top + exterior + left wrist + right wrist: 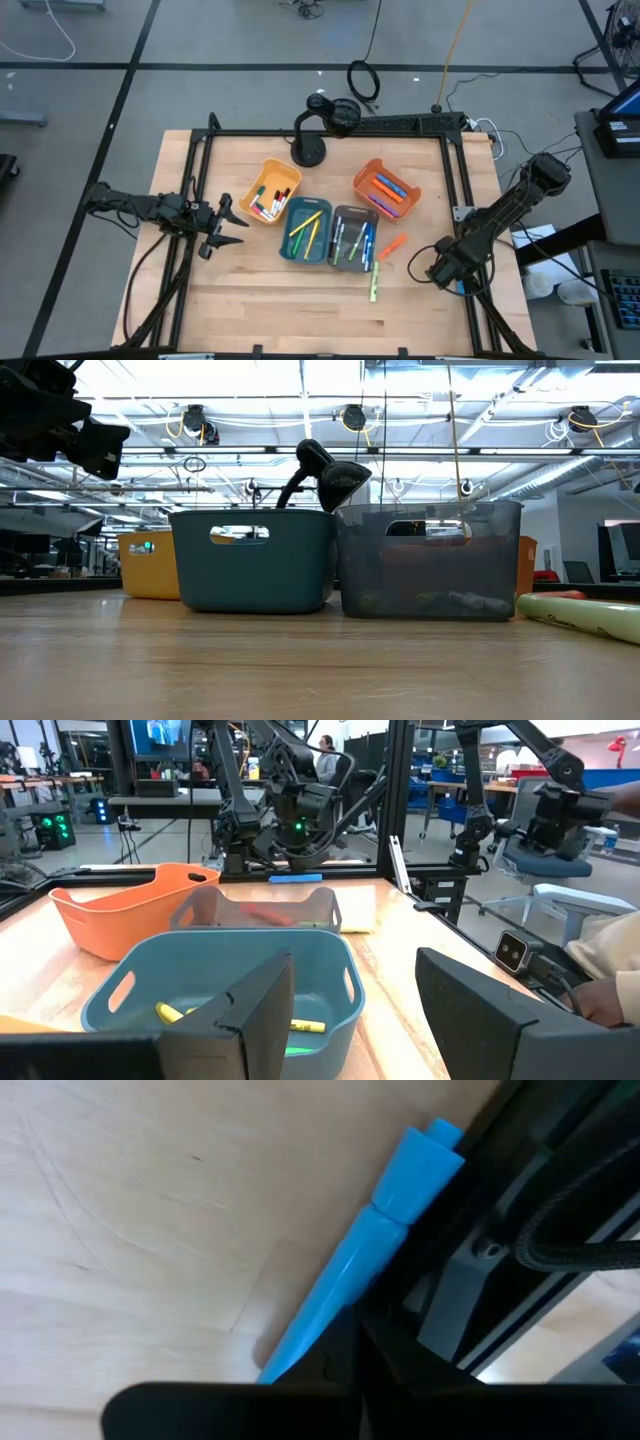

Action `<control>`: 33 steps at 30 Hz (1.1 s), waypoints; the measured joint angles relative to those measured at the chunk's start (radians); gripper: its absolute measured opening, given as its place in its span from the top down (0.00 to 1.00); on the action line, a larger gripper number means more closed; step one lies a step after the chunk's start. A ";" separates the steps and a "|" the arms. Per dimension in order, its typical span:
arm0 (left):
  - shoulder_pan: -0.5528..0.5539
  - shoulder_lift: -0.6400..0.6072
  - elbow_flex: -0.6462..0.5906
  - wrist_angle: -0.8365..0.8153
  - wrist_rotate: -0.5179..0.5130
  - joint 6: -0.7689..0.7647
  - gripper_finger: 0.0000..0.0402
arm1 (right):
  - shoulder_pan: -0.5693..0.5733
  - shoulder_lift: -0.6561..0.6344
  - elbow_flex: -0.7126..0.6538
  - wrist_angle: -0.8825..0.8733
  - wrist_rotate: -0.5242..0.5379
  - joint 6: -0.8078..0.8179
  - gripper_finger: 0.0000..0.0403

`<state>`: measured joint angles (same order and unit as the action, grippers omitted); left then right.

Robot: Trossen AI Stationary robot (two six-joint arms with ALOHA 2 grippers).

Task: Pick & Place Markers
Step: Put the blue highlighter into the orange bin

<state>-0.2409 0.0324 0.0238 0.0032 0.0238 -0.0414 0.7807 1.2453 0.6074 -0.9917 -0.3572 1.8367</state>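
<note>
My right gripper [345,1345] is clenched, empty, beside the blue marker [385,1240]: light, stiff, slippery; it lies on the table.

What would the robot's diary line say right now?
left gripper: open, beside yellow bin | right gripper: shut, empty, beside blue marker | loose: orange marker, green marker, blue marker

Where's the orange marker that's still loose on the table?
High view: the orange marker lies right of the grey bin, just above the yellow-green marker, below the orange bin.
</note>
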 joint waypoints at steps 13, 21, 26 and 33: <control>0.000 0.000 0.000 0.000 0.000 0.000 0.47 | -0.009 0.005 -0.006 0.149 0.091 -0.042 1.00; 0.000 0.000 0.000 0.000 0.000 0.000 0.47 | -0.007 0.000 0.072 0.158 0.133 -0.062 1.00; 0.000 0.000 0.000 -0.001 0.000 0.000 0.47 | -0.007 -0.004 0.119 0.138 0.250 -0.067 1.00; 0.000 0.000 0.000 -0.002 0.000 0.000 0.47 | -0.032 -0.004 0.059 0.365 0.491 -0.126 0.91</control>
<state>-0.2409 0.0326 0.0238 0.0010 0.0238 -0.0414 0.7484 1.2415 0.6667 -0.6267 0.1335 1.7110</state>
